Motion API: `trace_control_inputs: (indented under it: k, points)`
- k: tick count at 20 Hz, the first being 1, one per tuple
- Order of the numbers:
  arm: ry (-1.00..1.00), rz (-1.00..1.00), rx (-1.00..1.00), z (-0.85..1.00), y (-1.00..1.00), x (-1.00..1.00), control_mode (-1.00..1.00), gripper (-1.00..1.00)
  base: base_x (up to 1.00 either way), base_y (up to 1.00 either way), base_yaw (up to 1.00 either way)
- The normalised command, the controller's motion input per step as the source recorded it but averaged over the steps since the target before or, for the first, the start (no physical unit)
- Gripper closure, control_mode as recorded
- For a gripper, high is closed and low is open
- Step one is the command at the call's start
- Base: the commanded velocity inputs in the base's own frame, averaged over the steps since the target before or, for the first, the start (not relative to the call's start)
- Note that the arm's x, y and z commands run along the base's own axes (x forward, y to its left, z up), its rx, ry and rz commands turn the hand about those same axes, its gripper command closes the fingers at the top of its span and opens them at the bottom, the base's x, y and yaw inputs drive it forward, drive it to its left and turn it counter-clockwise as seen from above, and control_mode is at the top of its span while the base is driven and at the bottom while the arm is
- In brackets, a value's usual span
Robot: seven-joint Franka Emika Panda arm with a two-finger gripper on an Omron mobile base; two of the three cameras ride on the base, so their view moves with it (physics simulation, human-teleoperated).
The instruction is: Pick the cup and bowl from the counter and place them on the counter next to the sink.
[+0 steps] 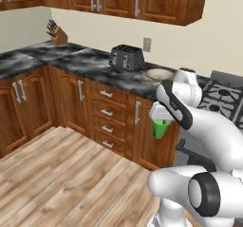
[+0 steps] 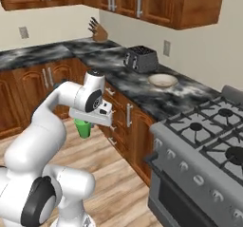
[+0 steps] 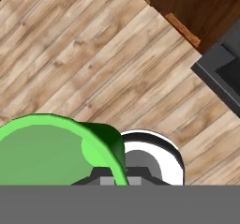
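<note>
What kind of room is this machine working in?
A home kitchen, computer-rendered: a gas stove, a toaster and knife block on a black marble counter, with wooden cabinets below.

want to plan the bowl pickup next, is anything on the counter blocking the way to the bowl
Nothing visible blocks it. The bowl sits in the open on the counter, with the toaster apart behind it. But the gripper is already shut on the cup, over the floor.

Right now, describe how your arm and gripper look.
The arm is built of glossy white rounded segments joined by dark charcoal joints, with a black band near the wrist. The gripper hangs from a flat white hand block with dark details. No cables or lettering show.
</note>
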Motion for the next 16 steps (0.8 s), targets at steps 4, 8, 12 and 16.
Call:
trace_control_inputs:
  k: [4,8,12,16]
  points:
    - [0.00,0.00,0.00,0.00,0.00,0.00,1.00,1.00,0.00,-0.01,0.60]
    - [0.00,0.00,0.00,0.00,0.00,0.00,1.00,1.00,0.00,0.00,0.57]
    - [0.00,0.00,0.00,0.00,0.00,0.00,1.00,1.00,0.37,0.00,0.49]
    - [0.00,0.00,0.00,0.00,0.00,0.00,1.00,1.00,1.00,0.00,0.20]
